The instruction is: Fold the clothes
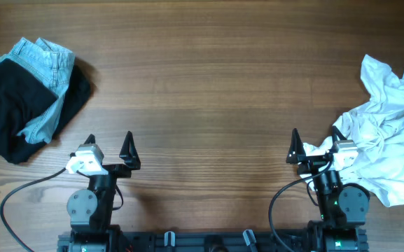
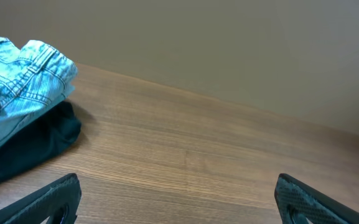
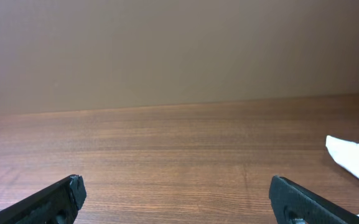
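Far left of desk (image 1: 209,77): black garment (image 1: 5,112), crumpled, with light-blue jeans (image 1: 46,73) bunched on top of it. Left fingers (image 1: 129,150) spread wide, nothing between them, hovering near the front edge, apart from that pile. Left wrist view shows the pile's edge at frame left, bare wood ahead. Right fingers (image 1: 295,145) also spread wide and empty. White garment (image 1: 391,133) heaped at far right, its near edge just beside the outer right finger; can't tell if it touches.
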